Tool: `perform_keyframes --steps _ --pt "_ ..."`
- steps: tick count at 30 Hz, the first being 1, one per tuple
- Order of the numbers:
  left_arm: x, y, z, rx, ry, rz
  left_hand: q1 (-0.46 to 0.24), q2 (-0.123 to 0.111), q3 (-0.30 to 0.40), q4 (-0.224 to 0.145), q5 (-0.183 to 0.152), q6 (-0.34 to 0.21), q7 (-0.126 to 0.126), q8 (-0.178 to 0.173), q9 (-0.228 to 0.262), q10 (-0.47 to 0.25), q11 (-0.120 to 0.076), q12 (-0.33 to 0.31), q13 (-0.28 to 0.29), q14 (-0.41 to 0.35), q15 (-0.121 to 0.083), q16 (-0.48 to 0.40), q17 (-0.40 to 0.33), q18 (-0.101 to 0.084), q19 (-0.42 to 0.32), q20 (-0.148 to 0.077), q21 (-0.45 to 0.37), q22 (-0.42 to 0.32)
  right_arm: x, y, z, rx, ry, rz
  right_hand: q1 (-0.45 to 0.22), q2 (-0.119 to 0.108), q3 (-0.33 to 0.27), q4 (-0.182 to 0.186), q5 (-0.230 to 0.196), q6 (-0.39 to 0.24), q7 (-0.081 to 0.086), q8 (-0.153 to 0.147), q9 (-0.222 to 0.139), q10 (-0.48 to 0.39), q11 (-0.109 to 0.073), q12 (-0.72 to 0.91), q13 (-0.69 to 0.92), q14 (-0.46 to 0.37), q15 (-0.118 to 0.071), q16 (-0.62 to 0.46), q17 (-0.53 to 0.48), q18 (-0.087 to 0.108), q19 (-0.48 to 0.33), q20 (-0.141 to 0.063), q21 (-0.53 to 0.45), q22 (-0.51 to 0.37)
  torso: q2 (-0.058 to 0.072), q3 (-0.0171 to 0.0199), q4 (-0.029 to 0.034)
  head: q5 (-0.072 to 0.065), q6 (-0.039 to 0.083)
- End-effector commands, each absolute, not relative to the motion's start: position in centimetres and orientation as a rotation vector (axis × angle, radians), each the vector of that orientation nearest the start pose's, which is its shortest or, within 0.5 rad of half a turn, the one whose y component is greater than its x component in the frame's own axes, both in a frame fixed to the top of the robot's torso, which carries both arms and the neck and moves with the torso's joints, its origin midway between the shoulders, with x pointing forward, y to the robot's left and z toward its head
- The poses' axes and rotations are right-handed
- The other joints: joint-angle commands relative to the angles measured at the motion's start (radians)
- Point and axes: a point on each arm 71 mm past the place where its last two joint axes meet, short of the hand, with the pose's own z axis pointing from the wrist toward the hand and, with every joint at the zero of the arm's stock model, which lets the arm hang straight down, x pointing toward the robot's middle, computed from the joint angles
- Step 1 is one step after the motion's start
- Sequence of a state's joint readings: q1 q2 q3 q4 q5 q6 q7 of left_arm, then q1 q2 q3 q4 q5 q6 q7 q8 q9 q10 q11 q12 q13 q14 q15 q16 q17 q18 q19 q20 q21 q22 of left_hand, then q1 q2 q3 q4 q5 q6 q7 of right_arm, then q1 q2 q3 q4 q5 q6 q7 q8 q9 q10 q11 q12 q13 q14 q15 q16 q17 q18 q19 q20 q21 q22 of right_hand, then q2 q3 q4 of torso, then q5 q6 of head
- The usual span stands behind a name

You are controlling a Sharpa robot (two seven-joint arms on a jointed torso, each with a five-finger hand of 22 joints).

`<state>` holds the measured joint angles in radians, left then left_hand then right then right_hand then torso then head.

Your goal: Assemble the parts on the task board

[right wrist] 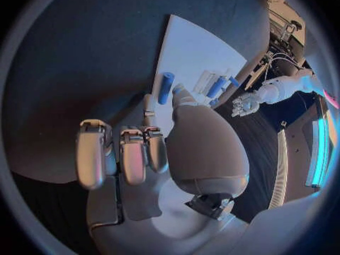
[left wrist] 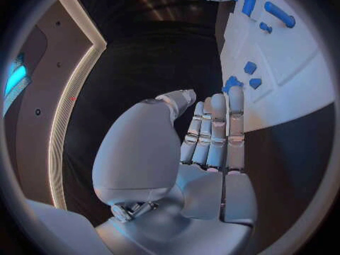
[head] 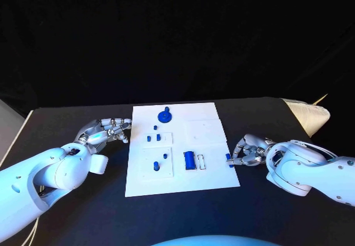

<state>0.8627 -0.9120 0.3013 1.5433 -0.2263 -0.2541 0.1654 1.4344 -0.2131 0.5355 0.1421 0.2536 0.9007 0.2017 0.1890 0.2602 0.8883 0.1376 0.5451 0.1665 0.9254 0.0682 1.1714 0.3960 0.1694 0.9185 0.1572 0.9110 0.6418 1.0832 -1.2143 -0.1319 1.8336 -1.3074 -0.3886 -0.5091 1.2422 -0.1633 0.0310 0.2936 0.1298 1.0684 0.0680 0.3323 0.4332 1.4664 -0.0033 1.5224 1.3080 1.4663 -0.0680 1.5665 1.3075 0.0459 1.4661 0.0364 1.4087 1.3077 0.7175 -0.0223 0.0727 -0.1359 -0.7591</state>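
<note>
Black table (head: 89, 205), white task board (head: 207, 128) centred. Left hand (head: 107, 130) beside board, fingers straight, holding nothing. Right hand (head: 248, 152) around blue peg (head: 229, 159) at board edge, not yet gripping it. Step judged: pickup; next, lift, align, insert.

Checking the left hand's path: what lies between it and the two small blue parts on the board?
In the head view, only bare black table and white board separate the left hand from the two small parts.

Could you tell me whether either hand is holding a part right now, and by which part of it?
The right hand has its fingers around a small blue peg at the task board's edge but does not hold it yet; the left hand holds nothing.
</note>
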Motion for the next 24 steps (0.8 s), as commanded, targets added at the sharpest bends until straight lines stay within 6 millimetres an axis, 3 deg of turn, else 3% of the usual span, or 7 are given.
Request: perform_keyframes --steps 1,10,15,18,20,24 --pt "46.6 24.4 -22.3 -1.223 1.545 -1.444 0.0 0.007 -0.001 0.006 0.002 0.001 0.002 -0.001 -0.001 -0.005 0.0 0.004 -0.001 0.006 -0.002 -0.004 -0.001 0.015 0.01 0.0 -0.007 -0.001 38.0 -30.8 -24.7 0.342 1.985 0.236 0.005 -0.001 0.01 -0.001 0.006 0.01 -0.001 0.004 0.002 0.088 -0.004 0.008 0.243 0.104 -0.003 0.004 0.263 -0.012 0.066 -0.001 0.009 0.17 -0.001 -0.0009 -0.0005 0.001 -0.003" --pt "46.6 24.4 -22.3 -1.223 1.546 -1.444 0.001 0.007 -0.001 0.008 0.002 0.001 0.002 -0.001 -0.001 -0.006 0.0 0.005 -0.001 0.007 -0.002 -0.004 -0.001 0.015 0.01 0.001 -0.008 -0.002 38.0 -30.3 -25.0 0.317 1.984 0.232 0.028 -0.002 0.022 -0.002 0.01 0.014 -0.004 0.006 0.002 0.09 -0.007 0.013 0.245 0.104 -0.006 0.004 0.263 -0.013 0.068 -0.004 0.015 0.175 0.0 -0.0007 -0.0003 0.001 -0.004" --pt "46.5 24.4 -22.3 -1.223 1.547 -1.444 0.001 0.007 -0.001 0.008 0.002 0.001 0.002 -0.001 -0.001 -0.006 0.0 0.005 -0.001 0.007 -0.002 -0.004 -0.001 0.015 0.01 0.001 -0.008 -0.002 38.0 -29.8 -25.1 0.3 1.974 0.233 0.095 0.006 0.061 -0.007 0.04 0.014 -0.006 0.002 -0.001 0.09 -0.01 0.014 0.246 0.104 -0.008 0.004 0.263 -0.014 0.069 -0.007 0.017 0.177 0.0 -0.0007 0.0003 0.001 -0.007" --pt "46.5 24.5 -22.3 -1.223 1.546 -1.443 0.0 0.007 -0.001 0.009 0.002 0.001 0.002 -0.001 -0.002 -0.006 0.0 0.005 -0.002 0.007 -0.002 -0.004 -0.001 0.015 0.01 0.001 -0.008 -0.002 38.1 -29.7 -25.1 0.297 1.971 0.23 0.158 0.012 0.119 -0.013 0.045 0.016 -0.01 -0.003 -0.006 0.09 -0.013 0.013 0.246 0.104 -0.012 0.004 0.263 -0.014 0.069 -0.01 0.018 0.178 0.0 -0.0009 0.0005 0.002 -0.007" --pt "46.5 24.5 -22.3 -1.223 1.546 -1.442 0.0 0.007 -0.001 0.009 0.002 0.001 0.002 -0.001 -0.002 -0.006 0.0 0.005 -0.002 0.007 -0.002 -0.004 -0.001 0.015 0.01 0.001 -0.008 -0.002 38.1 -29.6 -25.1 0.297 1.967 0.228 0.189 0.007 0.177 -0.014 0.103 0.02 -0.01 -0.007 -0.009 0.09 -0.014 0.013 0.246 0.104 -0.013 0.004 0.263 -0.014 0.069 -0.011 0.018 0.18 0.0 -0.0011 -0.0001 0.003 -0.008" --pt "46.5 24.5 -22.3 -1.224 1.546 -1.441 0.0 0.007 -0.001 0.009 0.002 0.001 0.002 -0.001 -0.002 -0.006 0.0 0.005 -0.002 0.007 -0.002 -0.004 -0.001 0.015 0.01 0.001 -0.008 -0.002 38.2 -29.6 -25.1 0.299 1.956 0.227 0.205 0.003 0.273 -0.022 0.137 0.021 -0.013 -0.005 -0.007 0.091 -0.017 0.015 0.247 0.104 -0.015 0.004 0.263 -0.015 0.07 -0.013 0.022 0.183 -0.001 -0.0008 -0.0006 0.004 -0.008"
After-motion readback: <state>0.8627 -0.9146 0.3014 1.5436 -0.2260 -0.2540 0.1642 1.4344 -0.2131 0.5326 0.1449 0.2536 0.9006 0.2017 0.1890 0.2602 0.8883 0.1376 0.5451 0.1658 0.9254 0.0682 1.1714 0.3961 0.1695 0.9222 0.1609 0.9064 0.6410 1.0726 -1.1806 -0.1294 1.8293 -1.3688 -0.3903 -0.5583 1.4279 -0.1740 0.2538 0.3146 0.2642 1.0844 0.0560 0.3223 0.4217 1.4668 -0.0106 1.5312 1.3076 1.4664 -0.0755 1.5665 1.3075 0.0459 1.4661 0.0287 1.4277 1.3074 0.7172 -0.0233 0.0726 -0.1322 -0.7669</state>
